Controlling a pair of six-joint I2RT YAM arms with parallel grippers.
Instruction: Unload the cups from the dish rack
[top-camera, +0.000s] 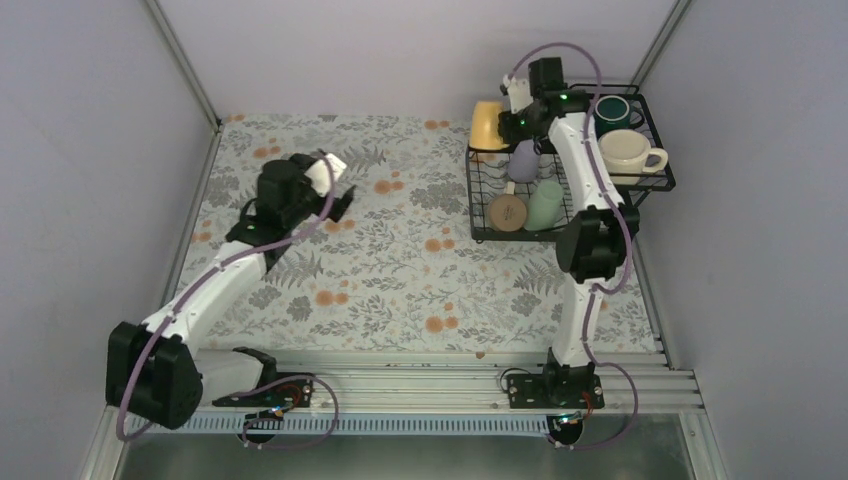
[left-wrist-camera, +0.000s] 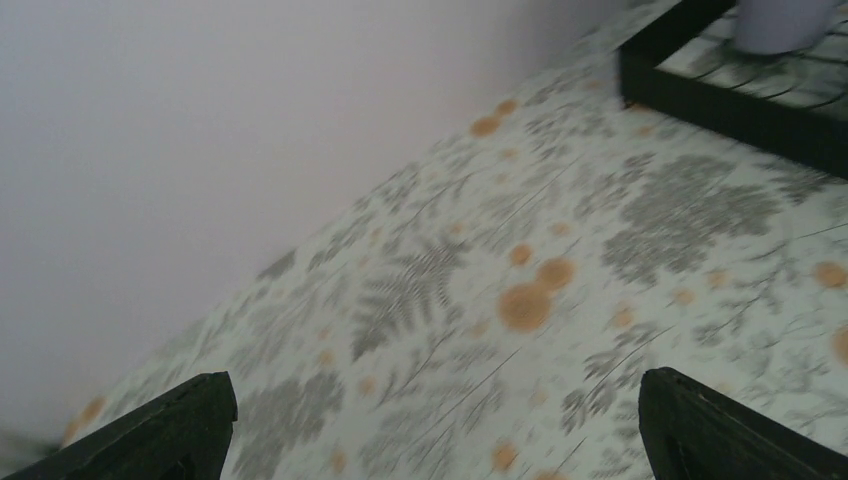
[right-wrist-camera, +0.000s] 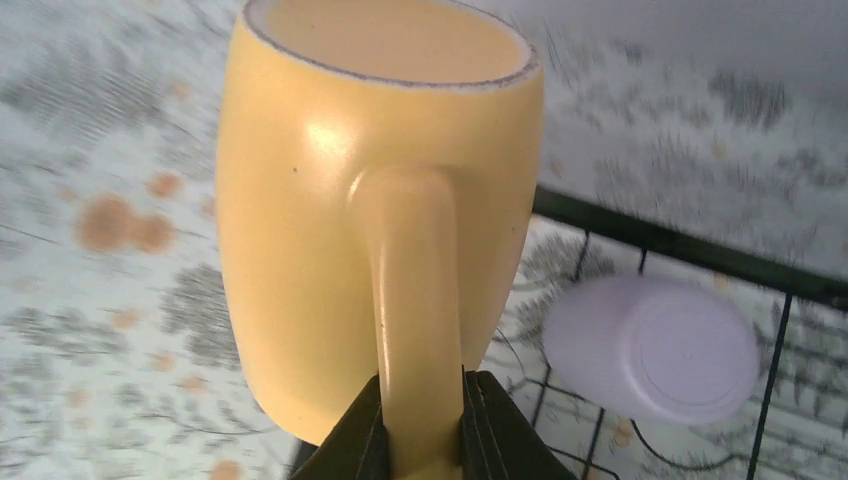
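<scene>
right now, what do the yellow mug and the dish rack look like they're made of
The yellow mug: likely glazed ceramic with a satin finish; soft highlights on its side and a thick rim with a darker edge. The dish rack: likely metal wire with a black matte coating; thin rods, some of them curved, no shine, though blur leaves it open.

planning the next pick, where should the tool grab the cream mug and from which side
Probably pinch its handle, coming down from above: the cream mug stands upright in the raised end of the dish rack, handle sticking out to the right in the top view, away from the dark green mug.
</scene>
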